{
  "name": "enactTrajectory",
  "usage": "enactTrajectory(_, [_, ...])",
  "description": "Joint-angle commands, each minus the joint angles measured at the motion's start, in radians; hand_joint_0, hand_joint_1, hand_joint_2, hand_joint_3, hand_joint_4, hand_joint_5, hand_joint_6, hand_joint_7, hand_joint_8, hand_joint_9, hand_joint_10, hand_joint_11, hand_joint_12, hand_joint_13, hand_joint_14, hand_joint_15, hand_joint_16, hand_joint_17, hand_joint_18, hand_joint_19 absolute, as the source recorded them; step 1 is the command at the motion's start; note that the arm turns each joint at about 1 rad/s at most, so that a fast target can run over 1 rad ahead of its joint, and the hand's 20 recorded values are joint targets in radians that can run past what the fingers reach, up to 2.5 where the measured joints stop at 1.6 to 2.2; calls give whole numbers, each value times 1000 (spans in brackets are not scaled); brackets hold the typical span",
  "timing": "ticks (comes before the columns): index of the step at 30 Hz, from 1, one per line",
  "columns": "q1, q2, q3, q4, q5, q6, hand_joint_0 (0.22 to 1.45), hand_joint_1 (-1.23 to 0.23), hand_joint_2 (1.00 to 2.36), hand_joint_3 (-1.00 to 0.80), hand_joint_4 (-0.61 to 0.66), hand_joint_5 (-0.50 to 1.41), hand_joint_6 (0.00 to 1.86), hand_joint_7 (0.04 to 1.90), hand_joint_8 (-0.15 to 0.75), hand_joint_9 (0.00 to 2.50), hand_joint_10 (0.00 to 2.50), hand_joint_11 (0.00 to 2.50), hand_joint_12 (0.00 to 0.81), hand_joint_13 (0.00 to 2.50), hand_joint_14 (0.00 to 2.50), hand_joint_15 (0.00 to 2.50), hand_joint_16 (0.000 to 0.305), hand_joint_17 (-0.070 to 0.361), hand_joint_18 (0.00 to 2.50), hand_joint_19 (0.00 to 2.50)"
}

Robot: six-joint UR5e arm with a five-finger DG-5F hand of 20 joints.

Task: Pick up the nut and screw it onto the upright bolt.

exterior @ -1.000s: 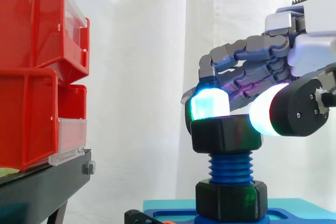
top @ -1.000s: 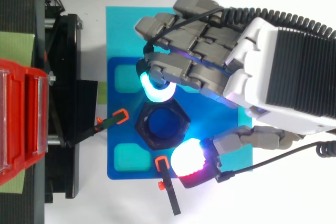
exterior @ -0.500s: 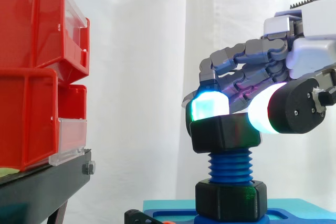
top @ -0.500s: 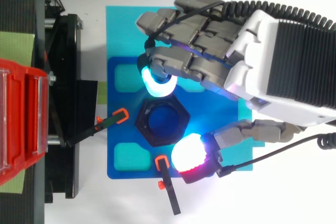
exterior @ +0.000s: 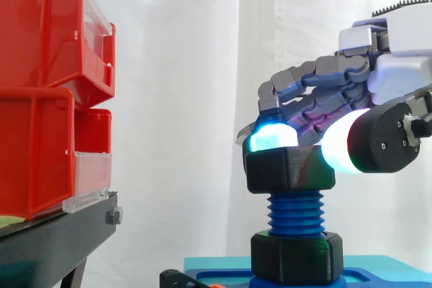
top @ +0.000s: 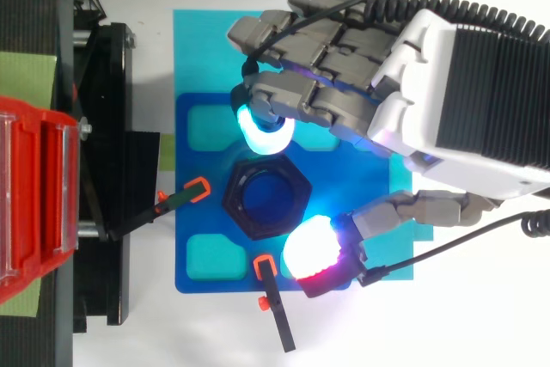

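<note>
Step in hand: threading, pickup already done. nut (exterior: 290,170) sits on top of the upright bolt (exterior: 295,214), square to it as far as the side view shows, several blue threads bare between it and the black hex base (exterior: 297,255) below

hand (top: 447,100) is over the bolt with fingers curled. cyan pad (exterior: 272,138) bears on the far side of the nut's top rim, white thumb pad (exterior: 337,150) on the opposite near corner. Reads as a light pinch high on the nut, not a deep wrap; can't confirm how firm the contact is

From the top view the nut's bore is centred over the blue bolt end, fixture plate (top: 193,165) underneath, clamps (top: 185,195) just beside it and clear of the pads

Next move, my read: turn the nut a part turn with the pinch, release, re-grip on fresh flats, repeat. Needs light downward load and the axis kept vertical. Grip is near the rim, so slip-off or tilting into a cross-thread is the risk

Red bins (exterior: 47,85) on the stand (exterior: 61,234) are well apart, not involved
</note>
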Motion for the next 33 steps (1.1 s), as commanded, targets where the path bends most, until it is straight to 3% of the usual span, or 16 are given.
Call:
enactTrajectory(1, [-2,0,0,0,-1,0,542,-741,1000,-500,302,-173,502,1220,325,374,0,0,379,429,0,0,51,115,422,0])
enactTrajectory(14, [-9,0,0,5,-24,1,496,-731,1000,-500,250,-228,502,766,304,297,0,0,393,355,0,0,57,127,356,0])
enactTrajectory(25, [-20,0,20,5,-60,-3,457,-638,1000,-500,213,-242,501,641,285,181,0,0,405,183,0,0,61,137,139,0])
enactTrajectory(27, [-20,0,23,6,-62,-9,434,-540,1000,-500,193,-256,502,665,274,86,0,0,412,74,0,0,63,141,0,0])
enactTrajectory(33, [-12,0,25,34,-77,-34,386,-390,1000,-500,196,-259,501,654,288,41,0,0,437,38,0,0,68,153,0,0])
